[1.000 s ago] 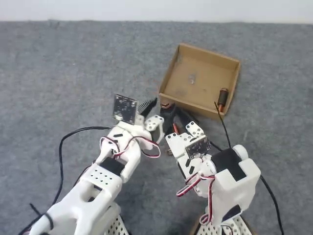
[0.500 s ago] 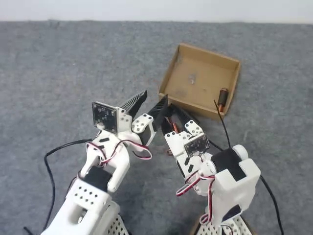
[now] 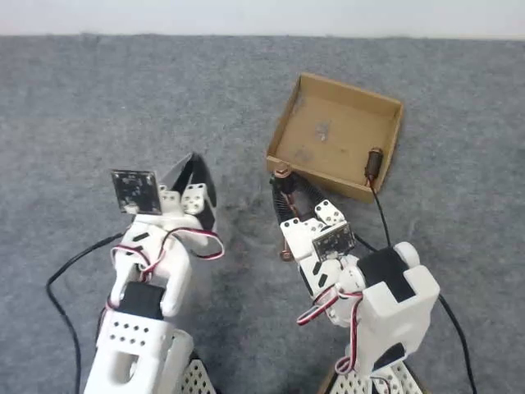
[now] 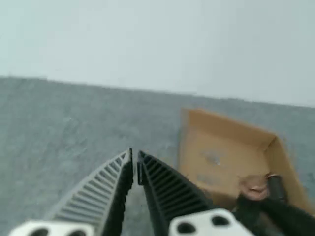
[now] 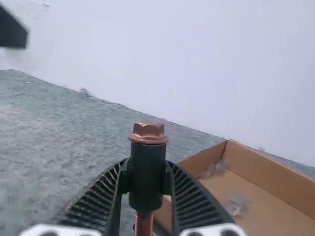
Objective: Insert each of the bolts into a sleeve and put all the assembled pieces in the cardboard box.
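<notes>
Sensibly, my right claw (image 5: 146, 166) grips the sleeved bolt (image 5: 148, 132) upright just below the cardboard box (image 3: 316, 175) at centre frame, ready to drop in; my left claw (image 4: 134, 158) sits closed, empty, further left.

The sleeve (image 5: 146, 169) hides most of the bolt (image 5: 147, 132).

Open carpet (image 3: 123, 98) beside cardboard box (image 3: 328, 182)

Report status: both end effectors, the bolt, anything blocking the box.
Left end effector shut, empty. Right end effector shut on sleeved bolt, short of cardboard box. One assembled piece inside. Only the box wall ahead.
</notes>
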`<state>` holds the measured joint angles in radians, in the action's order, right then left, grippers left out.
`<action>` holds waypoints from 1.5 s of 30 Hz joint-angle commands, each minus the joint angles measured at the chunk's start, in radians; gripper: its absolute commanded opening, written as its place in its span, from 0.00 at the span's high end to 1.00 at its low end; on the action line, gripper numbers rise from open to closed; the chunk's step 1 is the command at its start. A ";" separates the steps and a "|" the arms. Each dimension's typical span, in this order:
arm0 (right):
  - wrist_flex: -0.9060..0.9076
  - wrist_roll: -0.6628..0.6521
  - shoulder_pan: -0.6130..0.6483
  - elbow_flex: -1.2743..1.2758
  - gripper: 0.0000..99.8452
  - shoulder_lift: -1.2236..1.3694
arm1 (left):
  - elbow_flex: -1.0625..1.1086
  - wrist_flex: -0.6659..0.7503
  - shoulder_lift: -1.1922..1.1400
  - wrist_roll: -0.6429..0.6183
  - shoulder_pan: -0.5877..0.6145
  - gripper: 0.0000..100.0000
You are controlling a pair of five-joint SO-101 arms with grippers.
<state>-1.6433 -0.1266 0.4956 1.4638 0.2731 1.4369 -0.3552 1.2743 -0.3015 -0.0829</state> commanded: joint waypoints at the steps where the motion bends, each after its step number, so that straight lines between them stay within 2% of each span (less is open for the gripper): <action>1: 0.001 0.005 -0.015 -0.049 0.99 -0.045 | -0.035 -0.140 0.035 0.011 0.092 0.99; 6: 0.001 0.005 -0.016 -0.049 0.99 -0.045 | -0.022 -0.253 0.035 0.011 0.201 0.99; 12: -0.001 0.005 -0.016 -0.041 0.99 -0.045 | 0.087 -0.256 0.035 0.015 0.275 0.99; 22: -0.001 0.000 -0.035 -0.069 0.99 -0.047 | 0.131 -0.299 0.035 0.169 0.470 0.99; 26: -0.001 -0.002 -0.074 -0.120 0.99 -0.047 | 0.124 -0.387 0.071 0.244 0.477 0.99; 32: 0.010 -0.002 -0.165 -0.204 0.99 -0.047 | 0.203 -0.493 0.316 0.262 0.474 0.99; 34: 0.061 -0.002 -0.194 -0.239 0.99 -0.054 | 0.242 -0.526 0.427 0.259 0.465 0.99; 38: 0.168 0.003 -0.249 -0.345 0.99 -0.054 | 0.248 -0.683 0.566 0.262 0.430 0.99; 45: 0.341 0.003 -0.288 -0.512 0.99 -0.054 | 0.248 -0.641 0.520 0.261 0.411 0.99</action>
<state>-1.3410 -0.1281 0.2240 1.0526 0.2746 1.6978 -1.0042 1.7975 -0.0483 0.3360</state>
